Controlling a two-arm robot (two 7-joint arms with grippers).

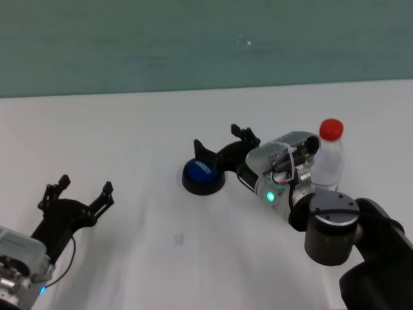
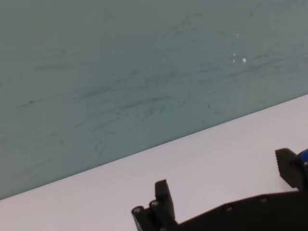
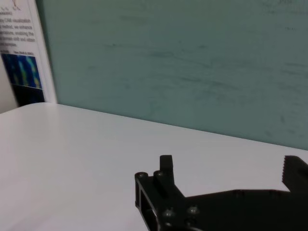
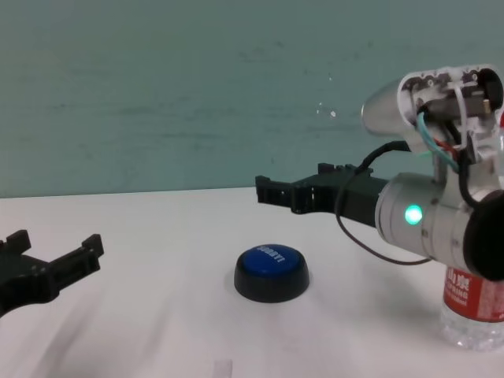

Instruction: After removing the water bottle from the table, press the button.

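Only chest view shows the water bottle (image 4: 472,303) label.

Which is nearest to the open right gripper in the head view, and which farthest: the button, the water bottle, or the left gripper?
1. The button: just below the right gripper, on its left side.
2. The water bottle: behind the right wrist, to the right.
3. The left gripper: far left, at the near part of the table.
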